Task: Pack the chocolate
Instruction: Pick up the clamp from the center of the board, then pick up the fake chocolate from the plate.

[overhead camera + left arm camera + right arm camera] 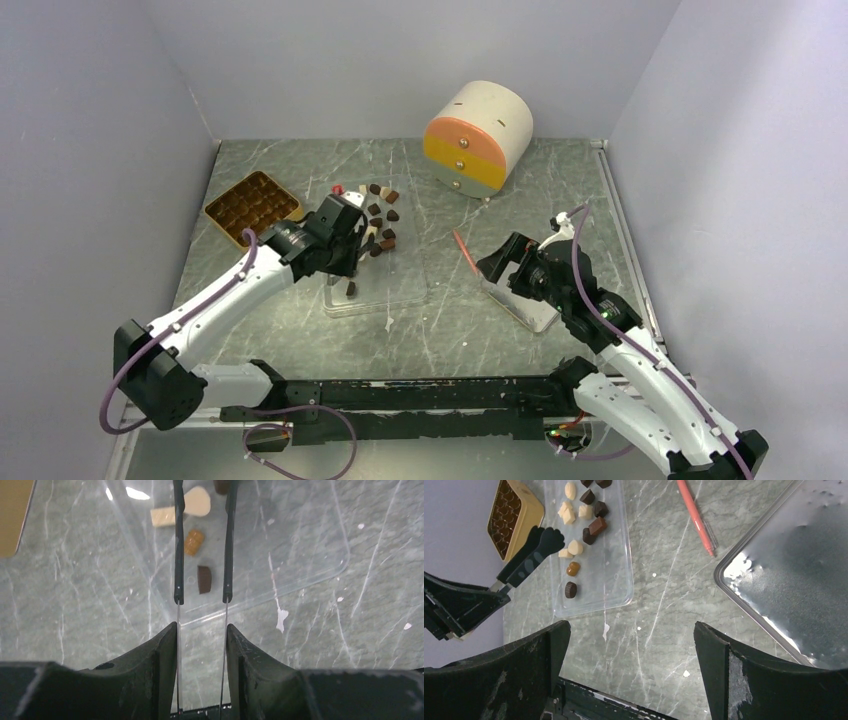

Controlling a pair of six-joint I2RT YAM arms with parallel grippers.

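**Tongs over the chocolate, right gripper empty**

The left gripper (201, 628) was clamped on a pair of black tongs (179, 555), its two fingers pressing the thin arms from outside; the arms stood a little apart and reached straight ahead of it over a clear plastic tray (300, 540). The chocolate (597, 526) lay loose on that tray, dark brown, mid-brown and cream pieces scattered ahead of the left gripper. A dark brown piece (204, 579) sat between the tong arms in the wrist view, a ribbed mid-brown piece (194, 541) just beyond it, and cream pieces (162, 516) further out near the tips; whether the tongs touched any piece could not be told. A golden-brown compartmented tray (531, 515) sat ahead and to the left of that gripper, apart from the clear one.

The right gripper (630, 630) was spread wide with nothing between its fingers, hanging over the bare grey desk (664, 605); the clear tray lay ahead to its left, a silver metal tray (784, 580) close on its right, and a thin orange-red stick (696, 520) ahead between the two.
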